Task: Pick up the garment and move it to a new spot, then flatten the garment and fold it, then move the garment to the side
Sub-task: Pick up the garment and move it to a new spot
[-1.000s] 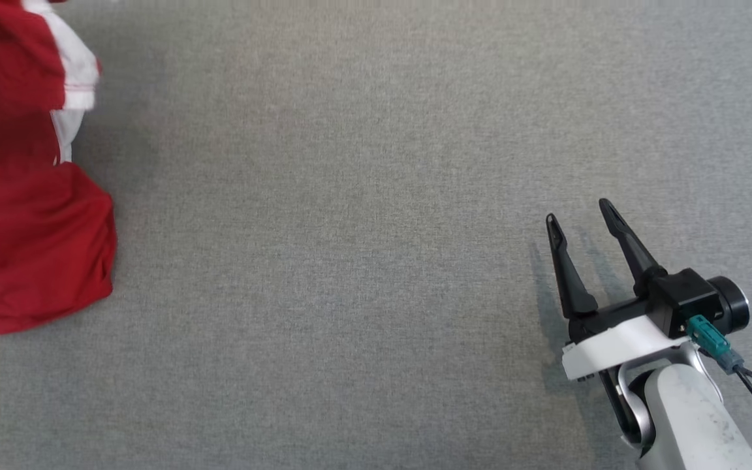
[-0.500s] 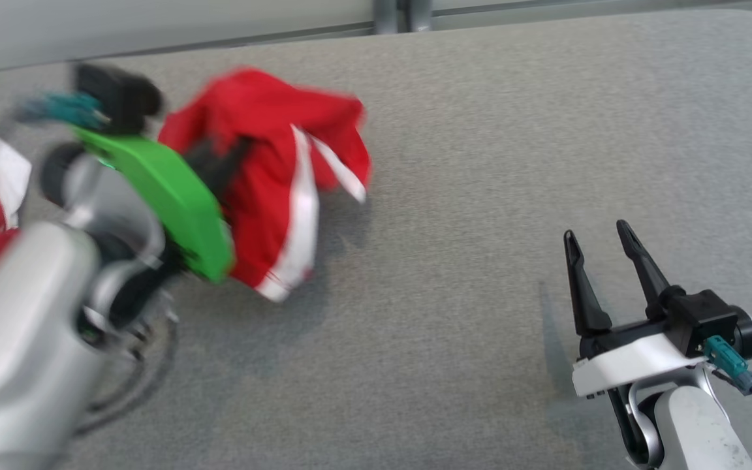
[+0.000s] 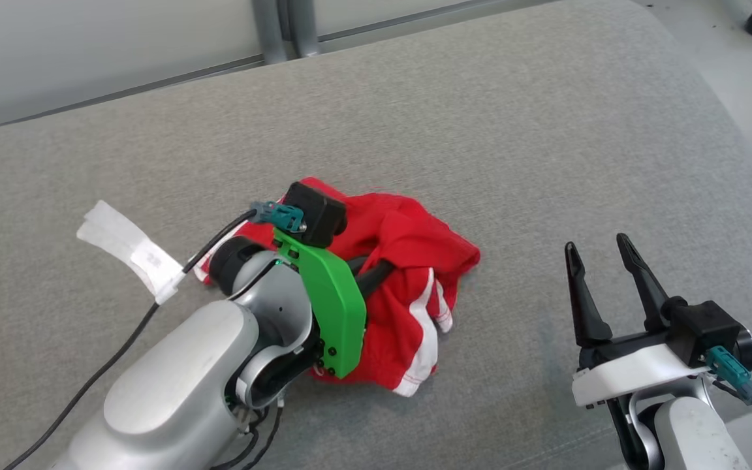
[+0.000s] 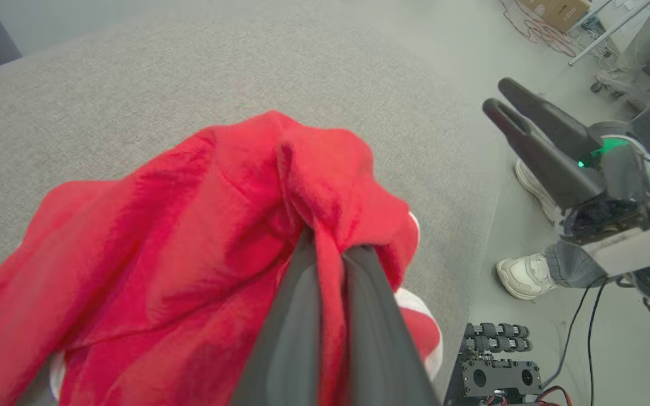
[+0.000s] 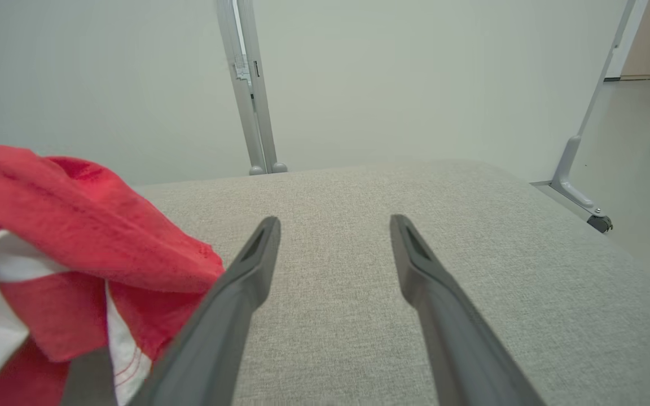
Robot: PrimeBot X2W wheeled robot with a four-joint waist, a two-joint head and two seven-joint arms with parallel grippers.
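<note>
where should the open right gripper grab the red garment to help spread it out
Probably the white-trimmed hem at the near right corner of the garment, coming from the right: it sticks out loose toward the right gripper, away from the bunch pinched by the left gripper.

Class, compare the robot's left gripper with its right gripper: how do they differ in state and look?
The left gripper is shut on the red garment; the right gripper stands open and empty. The left gripper has a green mount; the right gripper has a white mount. Both have two long dark fingers.
</note>
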